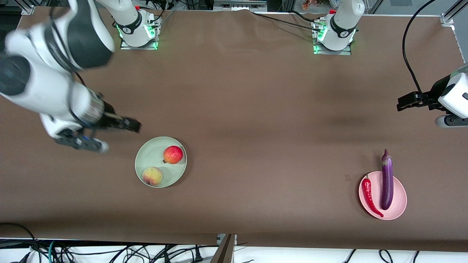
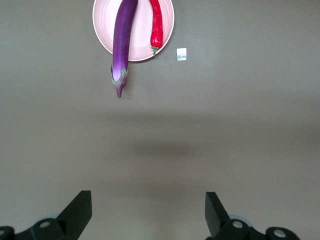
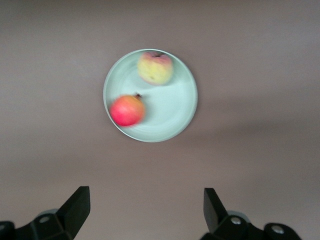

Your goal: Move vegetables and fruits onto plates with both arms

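The pale mint green plate [image 1: 149, 156] holds the red pomegranate-like fruit [image 1: 173, 154] and the yellow-pink peach [image 1: 153, 175]. The pale pink plate [image 1: 399, 199] holds the purple eggplant [image 1: 387, 179] and the red chili [image 1: 370, 193]; the eggplant's stem end overhangs the rim. My right gripper [image 1: 132, 125] is open and empty over bare table beside the green plate [image 3: 172, 102]. The right wrist view shows the pomegranate [image 3: 127, 110] and the peach [image 3: 155, 68]. My left gripper [image 1: 405, 103] is open and empty over bare table, apart from the pink plate [image 2: 102, 22]. The left wrist view shows the eggplant [image 2: 122, 45] and the chili [image 2: 157, 25].
A small white tag [image 2: 181, 54] lies on the brown table beside the pink plate. A black cable [image 1: 408, 54] hangs to the left arm's wrist. The two arm bases [image 1: 137, 29] [image 1: 334, 34] stand at the table's edge farthest from the front camera. Cables lie below the edge nearest it.
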Robot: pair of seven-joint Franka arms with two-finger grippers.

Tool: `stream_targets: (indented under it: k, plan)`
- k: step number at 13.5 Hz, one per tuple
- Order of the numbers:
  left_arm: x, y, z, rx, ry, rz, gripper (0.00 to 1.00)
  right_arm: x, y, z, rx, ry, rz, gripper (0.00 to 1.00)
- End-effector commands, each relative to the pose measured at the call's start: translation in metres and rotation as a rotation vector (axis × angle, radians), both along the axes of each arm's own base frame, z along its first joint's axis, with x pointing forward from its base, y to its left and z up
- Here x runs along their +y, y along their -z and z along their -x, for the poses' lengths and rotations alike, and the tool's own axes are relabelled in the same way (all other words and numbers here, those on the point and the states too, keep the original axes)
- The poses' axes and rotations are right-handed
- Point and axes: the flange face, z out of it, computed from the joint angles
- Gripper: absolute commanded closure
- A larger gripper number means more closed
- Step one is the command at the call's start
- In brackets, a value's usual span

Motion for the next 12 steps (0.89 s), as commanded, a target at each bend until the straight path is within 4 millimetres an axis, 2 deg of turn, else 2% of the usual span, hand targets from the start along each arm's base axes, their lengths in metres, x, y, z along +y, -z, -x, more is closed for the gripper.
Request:
stream_targets:
  k: [1, 4, 5, 7, 12]
  plan:
    - [0.001, -0.008, 0.001, -0.004, 0.001, -0.022, 0.0, -0.055, -0.009, 0.044, 0.004, -0.139, 0.014, 0.0]
    - [0.001, -0.009, 0.0, -0.007, 0.003, -0.02, 0.0, -0.085, -0.022, 0.043, -0.015, -0.201, 0.02, 0.0]
    - [0.001, -0.01, 0.0, -0.008, 0.001, -0.022, 0.0, -0.089, -0.032, 0.042, -0.029, -0.202, 0.03, 0.0]
    - [0.0, -0.01, 0.0, -0.008, 0.002, -0.022, 0.0, -0.09, -0.042, 0.042, -0.015, -0.207, 0.055, 0.0]
    - [-0.002, -0.01, 0.0, -0.009, 0.002, -0.019, 0.0, -0.087, -0.043, 0.039, -0.025, -0.219, 0.09, 0.0]
